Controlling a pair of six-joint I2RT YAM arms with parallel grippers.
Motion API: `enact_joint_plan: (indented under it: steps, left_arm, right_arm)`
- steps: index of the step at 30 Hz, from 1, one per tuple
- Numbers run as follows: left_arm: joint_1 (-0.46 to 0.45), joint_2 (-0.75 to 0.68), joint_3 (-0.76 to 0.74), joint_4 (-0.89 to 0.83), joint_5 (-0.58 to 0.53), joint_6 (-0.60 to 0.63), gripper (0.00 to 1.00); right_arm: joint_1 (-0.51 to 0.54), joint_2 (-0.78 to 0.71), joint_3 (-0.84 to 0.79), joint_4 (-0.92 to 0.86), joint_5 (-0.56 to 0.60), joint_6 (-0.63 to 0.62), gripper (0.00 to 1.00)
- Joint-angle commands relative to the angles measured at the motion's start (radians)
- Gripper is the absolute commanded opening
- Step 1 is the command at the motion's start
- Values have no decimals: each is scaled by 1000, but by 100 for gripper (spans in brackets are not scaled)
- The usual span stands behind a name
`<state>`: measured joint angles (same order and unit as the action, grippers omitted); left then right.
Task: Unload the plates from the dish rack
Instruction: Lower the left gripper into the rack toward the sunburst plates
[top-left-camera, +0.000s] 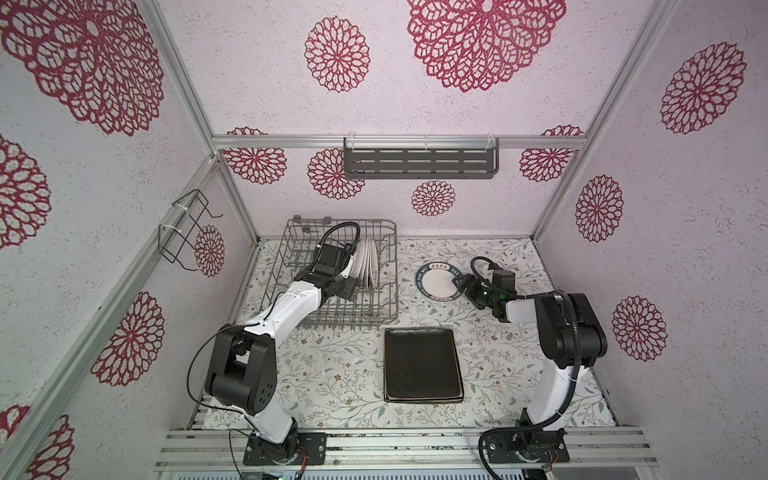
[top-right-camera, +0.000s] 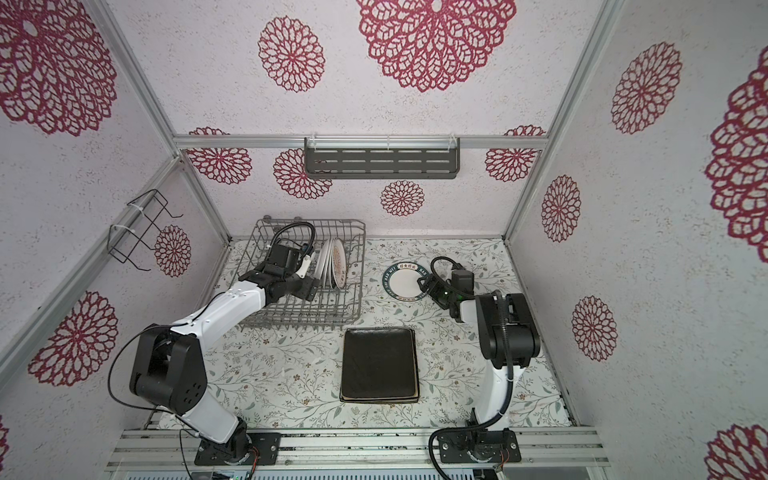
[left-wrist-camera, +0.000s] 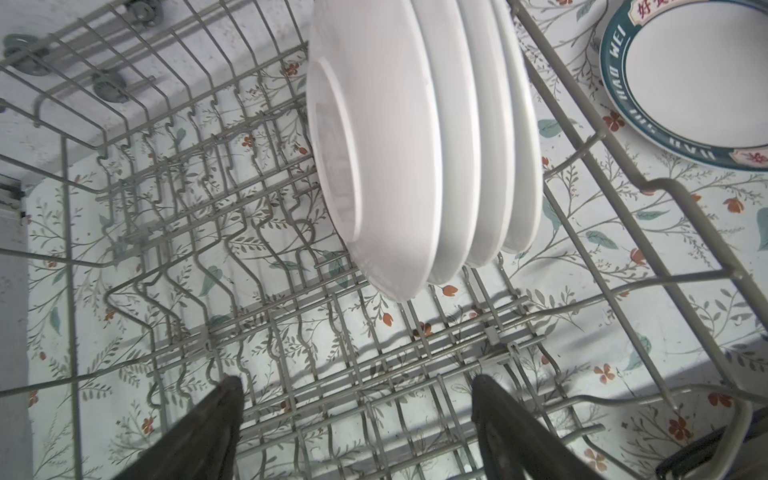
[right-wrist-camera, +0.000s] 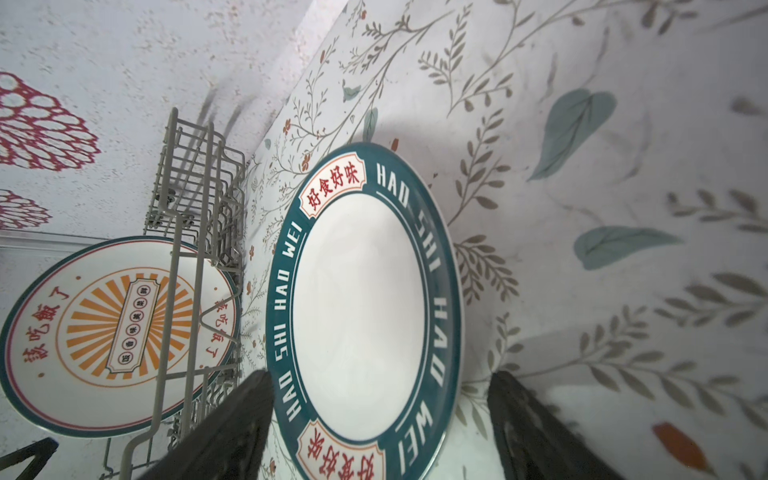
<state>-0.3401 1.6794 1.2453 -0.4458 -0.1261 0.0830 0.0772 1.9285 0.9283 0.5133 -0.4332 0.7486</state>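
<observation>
The left gripper (left-wrist-camera: 357, 386) is held spread and empty over the grey wire dish rack (left-wrist-camera: 166, 199), near a row of upright round white plates (left-wrist-camera: 415, 145). The right gripper (right-wrist-camera: 378, 382) is spread at a round white plate with a dark-blue lettered rim (right-wrist-camera: 361, 291), laid flat on the floral table (right-wrist-camera: 582, 208).

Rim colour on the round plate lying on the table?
Dark teal, white lettering, red-character panels; round plate shows best in right wrist view.

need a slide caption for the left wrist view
Open left gripper in the dish rack, facing a row of upright white plates.
</observation>
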Motion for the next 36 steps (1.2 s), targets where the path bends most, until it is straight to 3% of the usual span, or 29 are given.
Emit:
enact_joint_plan:
  steps: [1, 7, 18, 31, 36]
  left_arm:
    - [-18, 35, 37, 25, -13, 35, 88]
    - [-40, 94, 85, 12, -96, 57, 88]
    - [-45, 108, 106, 2, -97, 72, 88]
    - [-45, 91, 106, 32, 37, 89, 88]
    - [-44, 101, 115, 50, 33, 86, 88]
  right_arm:
    - [-4, -62, 33, -57, -15, -70, 85]
    - [-5, -53, 40, -53, -18, -72, 85]
    - [-6, -11, 53, -29, -33, -62, 85]
    - [-5, 4, 75, -56, -32, -78, 86]
    - [-5, 1, 75, -56, -34, -77, 86]
